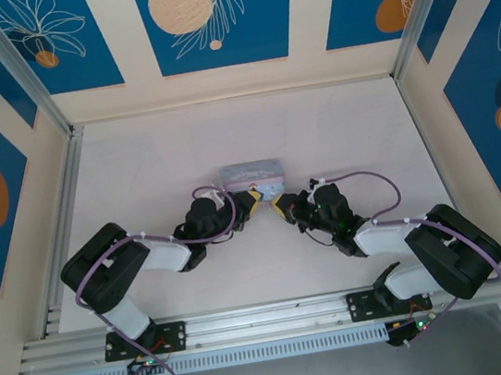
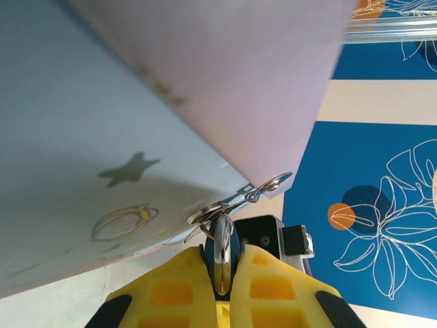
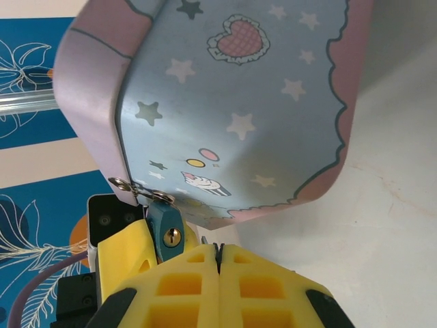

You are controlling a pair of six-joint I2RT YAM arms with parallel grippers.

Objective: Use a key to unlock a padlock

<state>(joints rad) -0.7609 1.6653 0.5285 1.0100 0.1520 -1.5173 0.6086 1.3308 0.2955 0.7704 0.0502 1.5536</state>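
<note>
A: Well, what is seen from above?

B: The tin box (image 1: 251, 174) is set mid-table (image 1: 137, 175). The left gripper (image 1: 255, 200) and the right gripper (image 1: 279, 206) are brought tip to tip just before its near side. Bare surface is left behind the box and to either side, out to the frame rails (image 1: 60, 214).

A: And from the left wrist?

B: The padlock (image 2: 222, 249) is seen edge-on, clamped between the yellow fingers (image 2: 273, 287). Its long axis is upright in the view, with the shackle led up into the hasp rings (image 2: 239, 199) at the box corner. The box wall is close above, and room is left only to the right.

A: From the right wrist?

B: The teal body is hung from the hasp, its keyhole (image 3: 172, 237) end pointed at the camera. The right fingers are pressed together just beside it. A thin dark sliver (image 3: 218, 247) is seen at their seam, but what it is cannot be told.
</note>
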